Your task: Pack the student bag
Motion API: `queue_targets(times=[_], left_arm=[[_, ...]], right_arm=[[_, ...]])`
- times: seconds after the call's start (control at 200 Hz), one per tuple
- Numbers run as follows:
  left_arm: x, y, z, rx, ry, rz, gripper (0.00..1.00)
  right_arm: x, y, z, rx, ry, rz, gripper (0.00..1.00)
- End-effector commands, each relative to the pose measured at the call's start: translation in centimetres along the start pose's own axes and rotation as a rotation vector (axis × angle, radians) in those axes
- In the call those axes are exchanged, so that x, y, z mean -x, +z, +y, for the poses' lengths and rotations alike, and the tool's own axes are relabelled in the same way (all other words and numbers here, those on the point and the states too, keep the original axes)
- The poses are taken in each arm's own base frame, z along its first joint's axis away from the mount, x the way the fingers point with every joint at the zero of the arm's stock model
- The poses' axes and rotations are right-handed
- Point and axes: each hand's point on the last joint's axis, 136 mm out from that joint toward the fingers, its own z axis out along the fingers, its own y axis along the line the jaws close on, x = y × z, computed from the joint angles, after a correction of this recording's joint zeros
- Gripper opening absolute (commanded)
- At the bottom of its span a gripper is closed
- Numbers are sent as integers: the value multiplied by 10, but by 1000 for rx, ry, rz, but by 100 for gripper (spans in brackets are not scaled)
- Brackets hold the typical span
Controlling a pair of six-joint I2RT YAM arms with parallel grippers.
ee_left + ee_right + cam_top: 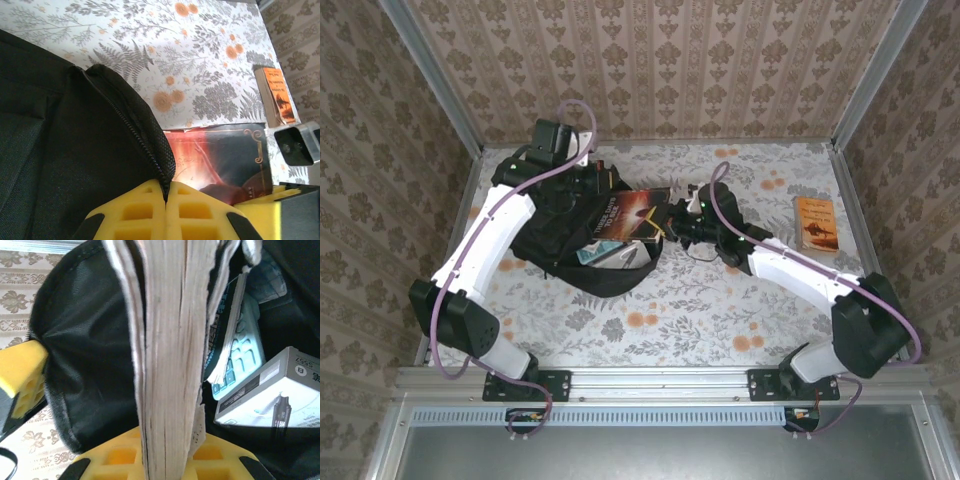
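The student bag (570,240) lies left of centre on the floral table (720,300), its zippered rim clamped in the fully closed left claw (166,197), while the right claw (165,455), closed on a red-covered book (632,215), holds it at the mouth. Pinched by one edge, the book could splay or snag the rim, or the fabric could slip free and collapse the opening; how much room remains beside the calculator (239,360) and grey box (270,390) is lost in shadow
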Motion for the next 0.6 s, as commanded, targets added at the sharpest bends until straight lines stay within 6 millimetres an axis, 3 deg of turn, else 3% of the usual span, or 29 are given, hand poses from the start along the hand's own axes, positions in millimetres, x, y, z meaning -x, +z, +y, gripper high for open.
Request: queue_targets(times=[0.0, 0.33, 0.595], left_arm=[[32, -32, -32, -117, 15, -130, 0], [62, -29, -26, -137, -25, -184, 0], [67, -27, -15, -125, -48, -199, 0]], right_arm=[[7, 18, 34, 89, -19, -35, 0], [-2, 75, 23, 20, -4, 27, 0], [-11, 83, 13, -4, -24, 49, 0]])
